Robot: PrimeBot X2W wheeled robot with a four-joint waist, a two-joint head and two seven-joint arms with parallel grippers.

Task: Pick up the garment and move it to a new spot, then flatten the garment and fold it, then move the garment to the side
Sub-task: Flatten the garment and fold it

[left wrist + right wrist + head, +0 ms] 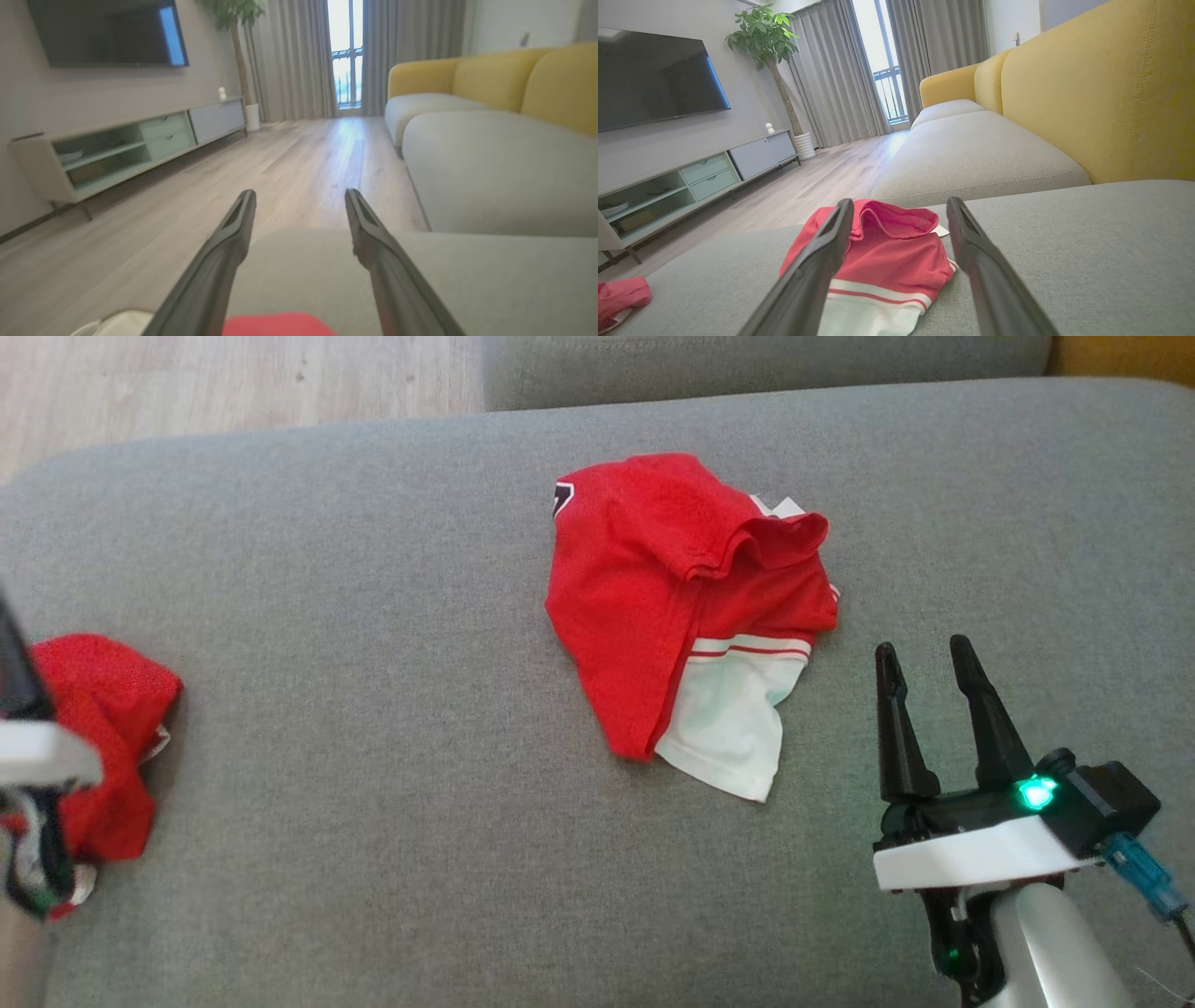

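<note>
Your two tools are open above the grey sofa seat (373, 569), with nothing gripped.
The red-and-white garment (672, 607) lies crumpled mid-seat, white hem nearest the robot. Your right tool (924, 646) hovers just beside that hem, fingers spread and empty. Your left tool (300, 196) is at the seat's left end, fingers wide apart, with a second red garment (103, 709) bunched beneath it; contact there is unclear.

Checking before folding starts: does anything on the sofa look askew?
Yes. The red and white garment lies crumpled on the grey cushion, a fold flipped over. A second red garment sits bunched at its left edge.
</note>
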